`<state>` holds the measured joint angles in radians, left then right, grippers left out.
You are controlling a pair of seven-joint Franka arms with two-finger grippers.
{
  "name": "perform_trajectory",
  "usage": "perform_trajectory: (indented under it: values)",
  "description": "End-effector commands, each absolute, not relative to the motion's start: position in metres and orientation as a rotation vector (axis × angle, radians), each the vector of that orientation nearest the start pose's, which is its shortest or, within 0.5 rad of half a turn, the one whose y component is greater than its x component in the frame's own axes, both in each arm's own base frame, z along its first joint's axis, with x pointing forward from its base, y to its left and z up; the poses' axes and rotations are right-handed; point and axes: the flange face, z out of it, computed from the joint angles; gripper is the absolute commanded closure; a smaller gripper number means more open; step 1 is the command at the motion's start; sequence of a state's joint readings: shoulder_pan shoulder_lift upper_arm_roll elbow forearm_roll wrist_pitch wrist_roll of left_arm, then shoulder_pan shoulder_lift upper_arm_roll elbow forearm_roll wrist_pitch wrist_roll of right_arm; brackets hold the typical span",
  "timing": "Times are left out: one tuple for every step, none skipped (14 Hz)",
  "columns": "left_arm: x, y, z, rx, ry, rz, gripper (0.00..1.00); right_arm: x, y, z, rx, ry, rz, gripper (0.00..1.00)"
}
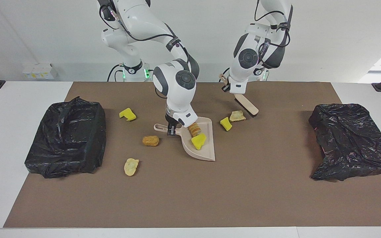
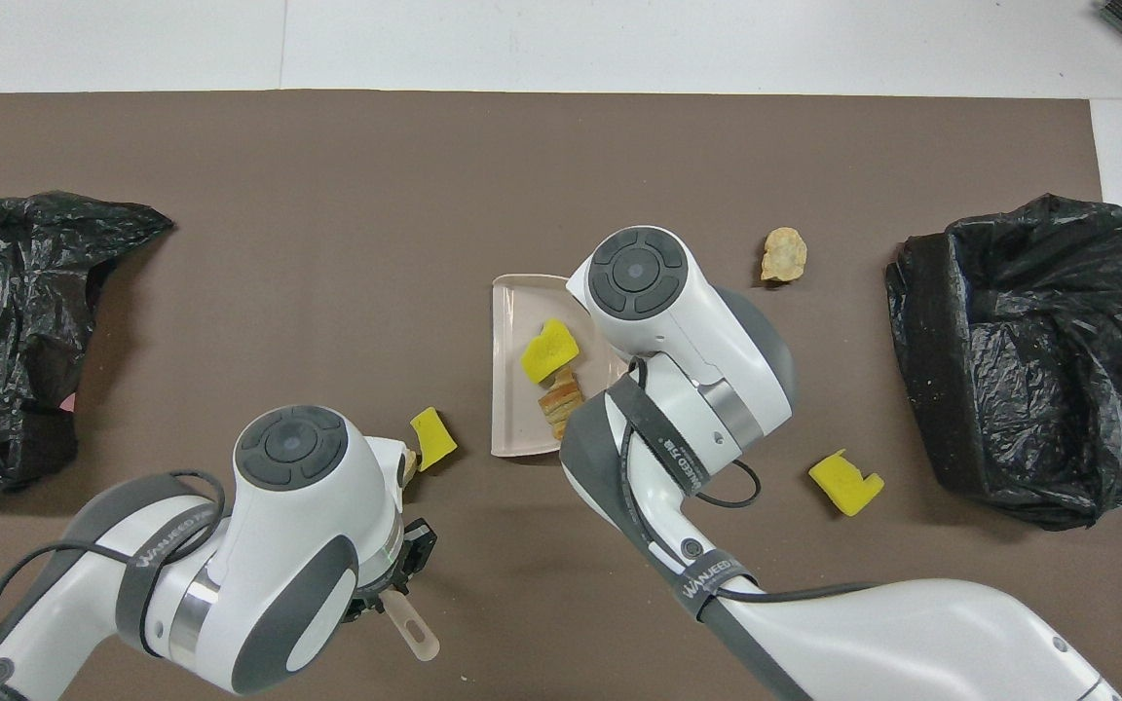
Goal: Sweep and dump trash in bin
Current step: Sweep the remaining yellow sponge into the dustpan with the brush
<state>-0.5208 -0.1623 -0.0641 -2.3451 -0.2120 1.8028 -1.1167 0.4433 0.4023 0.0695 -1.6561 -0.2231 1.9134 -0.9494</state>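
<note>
My right gripper (image 1: 171, 129) is shut on the handle of the beige dustpan (image 1: 207, 152), which rests on the mat (image 2: 512, 321). In the pan lie a tan pastry piece (image 1: 194, 129) and a yellow sponge chunk (image 1: 198, 141). My left gripper (image 1: 229, 88) is shut on the brush handle; the brush head (image 1: 246, 104) slants down close to a tan scrap (image 1: 237, 115) and a yellow chunk (image 1: 225, 123) that lie beside the pan. Toward the right arm's end lie a yellow chunk (image 1: 127, 114), a brown nugget (image 1: 150, 140) and a pale scrap (image 1: 131, 166).
A bin lined with a black bag (image 1: 66, 137) stands at the right arm's end of the mat, another (image 1: 349, 140) at the left arm's end. In the overhead view the right arm hides the nugget and the pan's handle.
</note>
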Motion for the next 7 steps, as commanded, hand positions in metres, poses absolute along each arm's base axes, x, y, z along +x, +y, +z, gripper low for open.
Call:
perform_trajectory:
  values:
    - [0.343,-0.261,0.365,-2.867,-0.905,0.459,1.00,0.571,0.299,0.372,-2.305,-2.343,0.271,1.00]
    - [0.350,-0.267,0.365,-2.910,-0.931,0.426,1.00,0.571,0.299,0.372,-2.305,-2.343,0.271,1.00]
    - [0.355,-0.280,0.361,-2.945,-0.946,0.412,1.00,0.571,0.299,0.372,-2.305,-2.343,0.271,1.00]
    - [0.360,-0.299,0.354,-2.970,-0.942,0.426,1.00,0.570,0.299,0.371,-2.305,-2.342,0.268,1.00]
    - [0.374,-0.313,0.349,-2.998,-0.965,0.415,1.00,0.570,0.298,0.371,-2.306,-2.340,0.269,1.00]
    - [0.387,-0.323,0.353,-3.035,-0.986,0.382,1.00,0.570,0.299,0.372,-2.305,-2.342,0.266,1.00]
    - [0.401,-0.333,0.358,-3.070,-0.993,0.361,1.00,0.571,0.298,0.371,-2.307,-2.341,0.266,1.00]
